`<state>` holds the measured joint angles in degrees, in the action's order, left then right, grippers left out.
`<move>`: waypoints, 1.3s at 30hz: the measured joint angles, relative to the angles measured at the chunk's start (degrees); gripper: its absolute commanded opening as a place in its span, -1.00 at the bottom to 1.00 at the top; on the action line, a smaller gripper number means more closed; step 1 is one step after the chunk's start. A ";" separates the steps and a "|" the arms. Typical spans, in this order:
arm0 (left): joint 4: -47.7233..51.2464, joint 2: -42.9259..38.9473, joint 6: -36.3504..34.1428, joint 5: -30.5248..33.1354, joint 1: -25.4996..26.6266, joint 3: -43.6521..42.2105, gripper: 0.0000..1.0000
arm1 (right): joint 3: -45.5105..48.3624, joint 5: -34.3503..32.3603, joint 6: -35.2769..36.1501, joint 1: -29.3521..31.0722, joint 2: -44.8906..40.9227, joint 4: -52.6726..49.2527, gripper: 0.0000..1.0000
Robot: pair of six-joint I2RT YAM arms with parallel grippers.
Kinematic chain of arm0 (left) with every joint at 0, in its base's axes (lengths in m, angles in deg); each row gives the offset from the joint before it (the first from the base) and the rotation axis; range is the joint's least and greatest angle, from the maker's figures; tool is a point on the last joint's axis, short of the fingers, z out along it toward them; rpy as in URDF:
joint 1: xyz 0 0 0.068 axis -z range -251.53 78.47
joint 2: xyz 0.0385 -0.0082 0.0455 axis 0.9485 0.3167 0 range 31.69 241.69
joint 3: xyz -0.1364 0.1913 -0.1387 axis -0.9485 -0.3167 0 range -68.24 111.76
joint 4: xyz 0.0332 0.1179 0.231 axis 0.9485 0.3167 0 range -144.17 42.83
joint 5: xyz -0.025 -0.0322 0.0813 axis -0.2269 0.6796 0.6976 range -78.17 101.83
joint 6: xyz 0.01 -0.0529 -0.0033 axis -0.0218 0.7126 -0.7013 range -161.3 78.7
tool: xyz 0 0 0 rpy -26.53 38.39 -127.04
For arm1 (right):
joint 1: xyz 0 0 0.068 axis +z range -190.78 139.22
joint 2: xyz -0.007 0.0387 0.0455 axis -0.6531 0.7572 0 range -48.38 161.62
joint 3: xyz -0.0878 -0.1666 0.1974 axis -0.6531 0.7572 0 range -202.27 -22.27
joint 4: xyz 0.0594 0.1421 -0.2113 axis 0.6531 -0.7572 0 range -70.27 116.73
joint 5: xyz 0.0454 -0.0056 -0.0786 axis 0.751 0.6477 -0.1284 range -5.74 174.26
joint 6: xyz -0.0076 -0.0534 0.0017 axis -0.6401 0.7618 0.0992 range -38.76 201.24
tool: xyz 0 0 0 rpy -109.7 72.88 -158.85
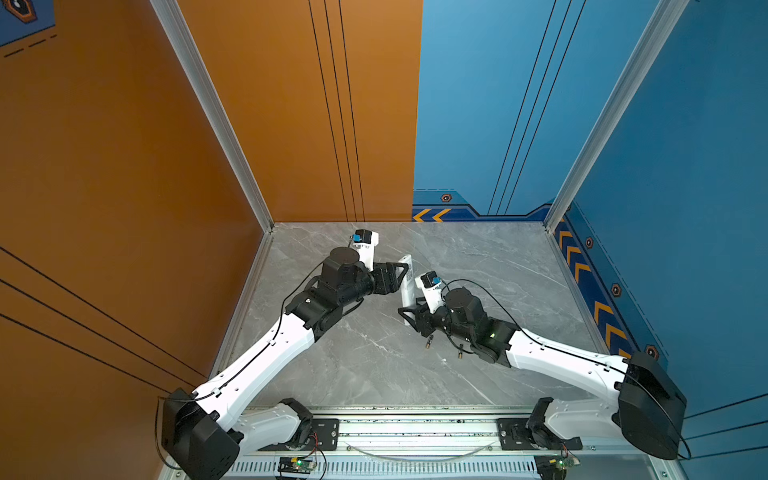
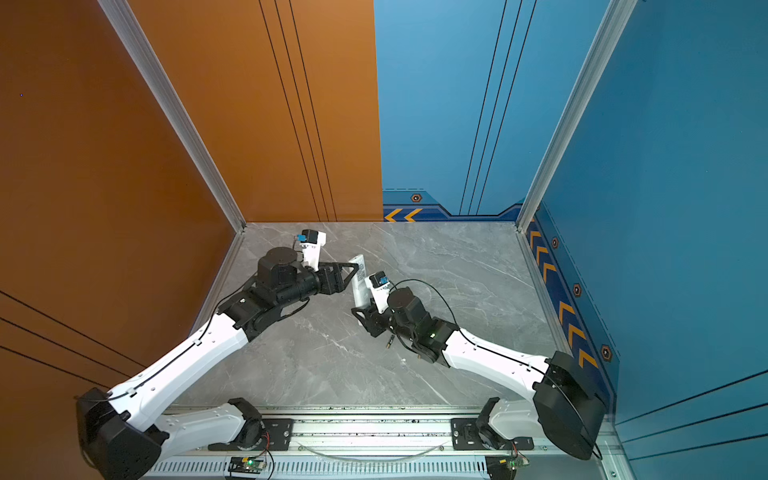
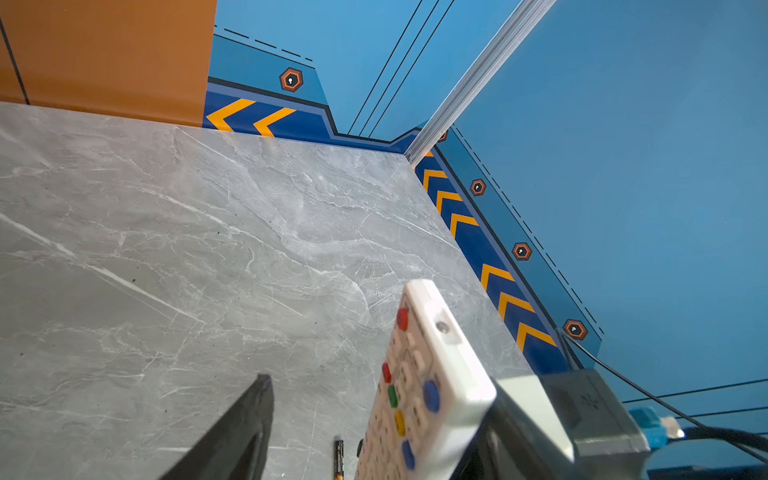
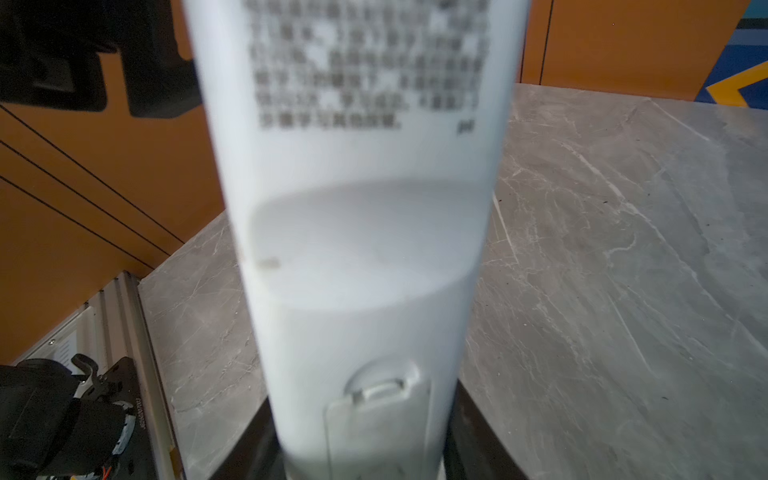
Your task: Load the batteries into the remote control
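Observation:
The white remote control (image 1: pixel 406 286) stands tilted above the table, its lower end clamped in my right gripper (image 1: pixel 409 314). In the right wrist view its plain back (image 4: pixel 361 249) faces the camera, battery cover (image 4: pixel 376 415) closed, and a dark finger (image 4: pixel 255 440) presses each side. My left gripper (image 1: pixel 401 274) straddles its upper end. In the left wrist view one finger (image 3: pixel 249 415) stands clear of the button face (image 3: pixel 419 374) while the other rests against the back. Two batteries (image 1: pixel 429 341) (image 1: pixel 460 353) lie on the table beside the right arm; one battery (image 3: pixel 338 457) shows in the left wrist view.
Grey marble tabletop (image 1: pixel 478 266) enclosed by an orange wall (image 1: pixel 124 166) on the left and a blue wall on the right, with a half orange, half blue wall at the back. A metal rail (image 1: pixel 415 428) carrying both arm bases runs along the front edge.

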<state>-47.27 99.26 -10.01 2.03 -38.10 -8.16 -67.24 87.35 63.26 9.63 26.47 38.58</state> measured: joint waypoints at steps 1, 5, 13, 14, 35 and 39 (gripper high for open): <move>-0.07 0.20 0.00 0.33 0.13 0.11 0.44 | 0.00 -0.63 0.00 0.24 0.02 0.00 -1.00; -0.44 1.03 0.02 0.92 0.68 0.39 0.38 | -0.02 -2.73 -0.02 0.63 0.04 -0.44 -1.00; -2.40 3.28 0.26 2.80 2.01 0.39 0.29 | -0.90 -5.40 -0.09 1.92 1.07 -0.55 -1.00; -2.64 3.61 0.28 3.04 2.16 0.39 0.26 | -0.94 -5.75 -0.07 2.12 1.22 -0.55 -1.00; -7.15 7.08 3.32 3.63 3.02 0.26 -0.24 | -1.51 -8.98 -0.02 3.39 2.40 -0.79 -1.00; -7.17 7.08 3.41 3.63 3.02 0.26 -0.39 | -1.86 -8.98 -0.02 3.39 3.02 -0.79 -1.00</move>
<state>-54.44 106.35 -6.60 5.65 -35.09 -7.90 -69.10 78.37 63.24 13.02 29.49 37.80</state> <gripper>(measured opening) 0.334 0.463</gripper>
